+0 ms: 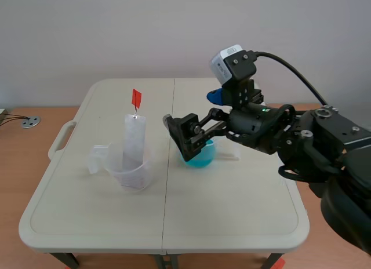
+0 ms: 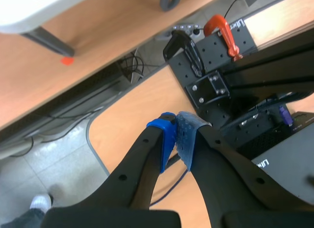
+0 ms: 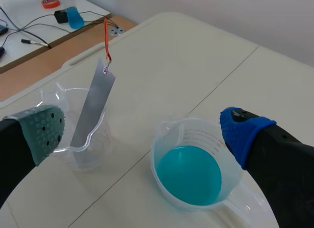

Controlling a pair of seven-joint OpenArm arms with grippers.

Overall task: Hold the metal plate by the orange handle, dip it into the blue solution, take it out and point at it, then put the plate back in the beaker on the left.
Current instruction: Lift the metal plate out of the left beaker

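Pale wall behind, a beige folding table [image 1: 232,205] in front, wood-coloured bench around it. Well off the table, the left gripper [image 2: 174,139] has its blue pads pressed together on nothing; ahead of it are a black mounting plate [image 2: 211,66] and an orange clamp [image 2: 223,31] (the scene view does not show this arm at all).

On the table's left half stands a clear beaker [image 1: 132,173] [image 3: 73,154]. The metal plate [image 1: 133,141] [image 3: 93,107] stands in it, leaning on the rim, with the orange handle [image 1: 136,98] [image 3: 106,39] sticking up above, untouched.

Just right of the table's centre seam is a second beaker [image 1: 200,156] [image 3: 167,139] holding the blue solution [image 3: 189,174].

The right gripper [image 1: 184,138] [image 3: 142,134] hangs above the table at the solution beaker, fingers spread wide and holding nothing: the grey-green pad is on the plate's side, the blue pad beside the second beaker's rim.
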